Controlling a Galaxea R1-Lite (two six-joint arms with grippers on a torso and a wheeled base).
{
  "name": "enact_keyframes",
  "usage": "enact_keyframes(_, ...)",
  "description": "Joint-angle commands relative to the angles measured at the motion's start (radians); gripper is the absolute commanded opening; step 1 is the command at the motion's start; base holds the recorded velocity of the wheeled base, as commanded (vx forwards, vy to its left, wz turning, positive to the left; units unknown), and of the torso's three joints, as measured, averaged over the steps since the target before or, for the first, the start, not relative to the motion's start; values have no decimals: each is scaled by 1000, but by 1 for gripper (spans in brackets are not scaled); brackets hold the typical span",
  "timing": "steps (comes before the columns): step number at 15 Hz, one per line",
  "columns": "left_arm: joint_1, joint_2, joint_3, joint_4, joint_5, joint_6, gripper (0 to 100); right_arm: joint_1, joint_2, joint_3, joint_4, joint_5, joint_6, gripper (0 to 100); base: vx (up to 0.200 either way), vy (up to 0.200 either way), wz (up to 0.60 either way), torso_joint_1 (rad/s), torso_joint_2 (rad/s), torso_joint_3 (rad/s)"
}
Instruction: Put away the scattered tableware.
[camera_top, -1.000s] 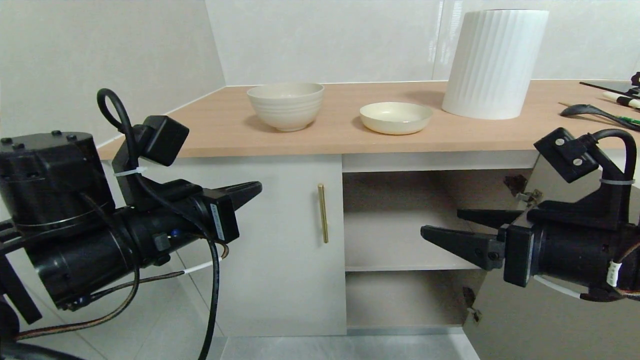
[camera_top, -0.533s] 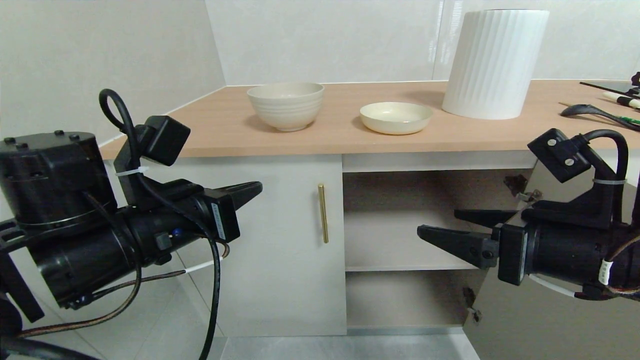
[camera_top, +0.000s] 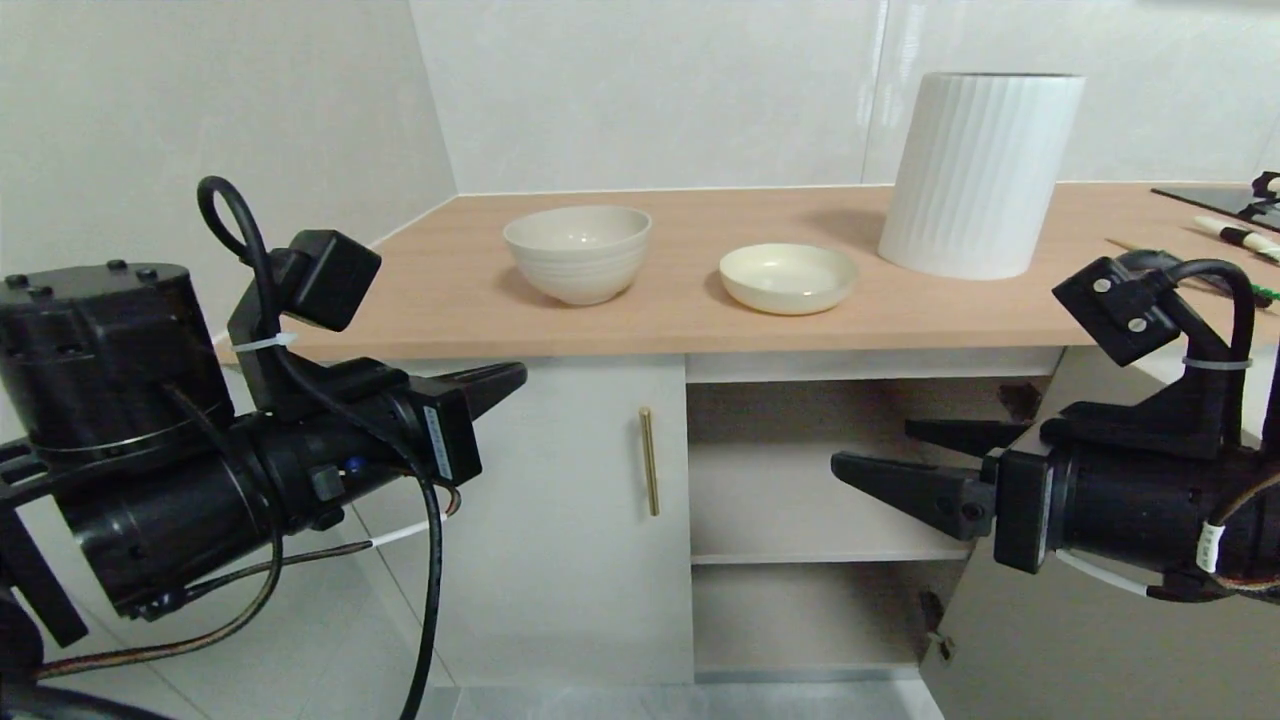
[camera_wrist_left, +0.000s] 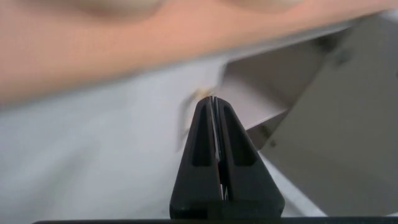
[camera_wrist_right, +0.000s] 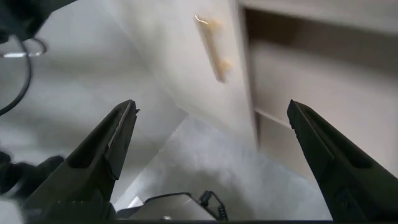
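Resting on the wooden countertop (camera_top: 450, 300), the deep ribbed bowl (camera_top: 578, 252) and the shallow dish (camera_top: 788, 277) are seen near each other but apart, with a tall white ribbed cylinder (camera_top: 980, 175) behind the dish. Both pieces are judged to be glazed ceramic or a similar hard ware: stiff, smooth, likely slippery, and liable to chip if knocked against the counter edge. The bowl is probably the heavier and is best taken by its rim, one finger inside and one outside; the dish's low flared rim offers less purchase and a flatter approach would be needed. The left gripper (camera_wrist_left: 213, 143) is held below counter level in front of the closed door (camera_top: 560, 520), its fingers pressed together on nothing. The right gripper (camera_top: 878, 447) is held before the open cabinet shelf (camera_top: 790, 545), its fingers spread wide and empty.
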Motion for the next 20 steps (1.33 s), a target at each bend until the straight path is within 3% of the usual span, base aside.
enact_keyframes(1, 1, 2, 1, 1, 1, -2, 0, -1, 0, 0, 1, 0, 0, 100, 0, 0, 0, 85, -535, -339)
enact_keyframes(9, 1, -9, 0, 1, 4, 0, 0, -1, 1, 2, 1, 0, -2, 100, 0, 0, 0, 140, -465, -322)
enact_keyframes(11, 10, -7, -65, 14, 7, 1, 0, -8, 29, -86, 14, -6, -3, 100, 0, 0, 0, 66, -195, -115)
enact_keyframes(13, 44, 11, -172, 97, 7, 3, 0, -28, 86, -228, 100, -41, -5, 100, 0, 0, 0, 13, -38, -21)
enact_keyframes(14, 82, 31, -284, 248, 7, 4, 0, -30, 126, -370, 251, -87, -5, 100, 0, 0, 0, 0, 0, 0)
enact_keyframes(16, 125, 45, -365, 370, -1, 1, 0, -31, 146, -452, 343, -106, -5, 100, 0, 0, 0, 0, 0, 0)
enact_keyframes(20, 181, 157, -428, 403, -10, 1, 0, -56, 265, -564, 401, -276, -16, 100, 0, 0, 0, 0, 0, 0)
